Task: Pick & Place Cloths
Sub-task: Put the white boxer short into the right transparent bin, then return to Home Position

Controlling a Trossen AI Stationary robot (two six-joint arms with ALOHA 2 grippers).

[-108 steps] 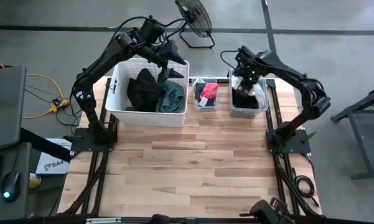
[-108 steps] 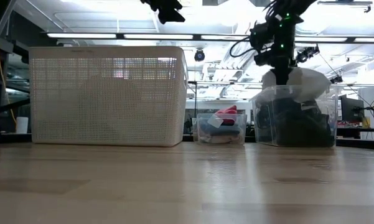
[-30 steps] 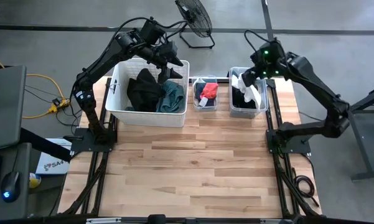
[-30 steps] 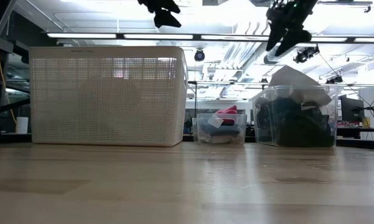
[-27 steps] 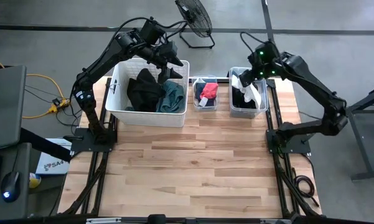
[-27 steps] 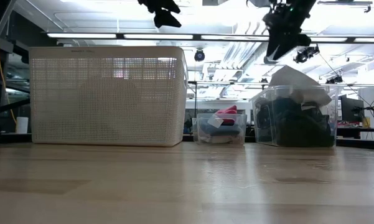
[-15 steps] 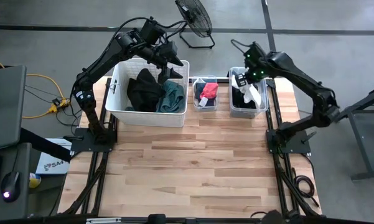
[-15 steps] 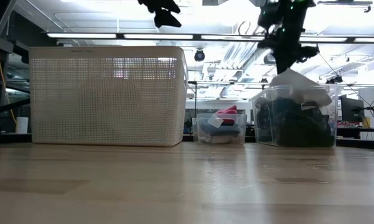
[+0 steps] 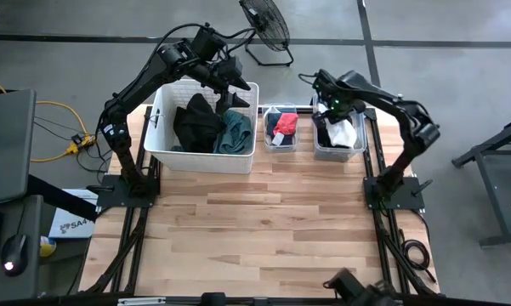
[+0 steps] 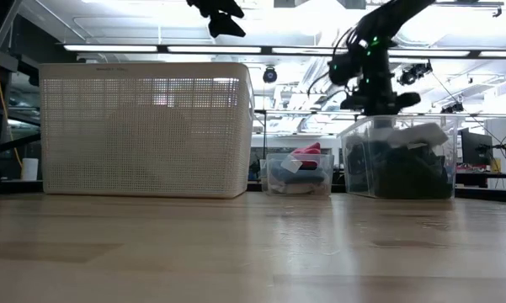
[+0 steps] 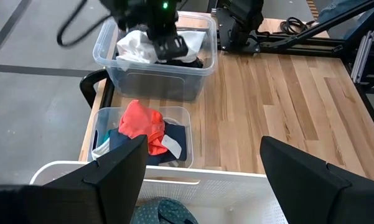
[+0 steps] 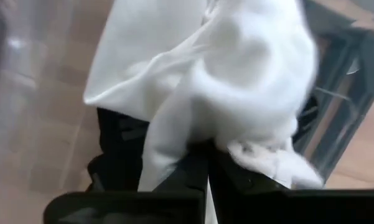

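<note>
- The right gripper (image 9: 329,111) is down at the larger clear tub (image 9: 340,151), the one farthest from the white slatted basket (image 9: 200,153). Its two fingers are pressed fully together, and from its wrist view the tips sit right against the white cloth (image 12: 236,93) heaped on top of that tub.
- Whether any fabric is actually pinched between the tips I cannot make out; the fingers meet at the fold's edge, over a black cloth (image 12: 121,146) lying beneath.
- My guess is it has dipped in to nip the topmost piece, since the white one lies highest and is easiest to lift clear of the tub's rim.
- Next to that tub, toward the basket, stands the small clear tub (image 11: 174,115), holding a red-pink piece (image 11: 143,124) on darker scraps.
- Inside the basket lie a big black garment (image 9: 195,123) and a teal-green one (image 9: 235,132), which look like the pile still to be sorted.
- The left gripper (image 9: 236,87) hangs above the basket's far rim, on the side nearest the tubs, fingers spread wide and holding nothing. It seems parked there, ready to drop in for the next garment.
</note>
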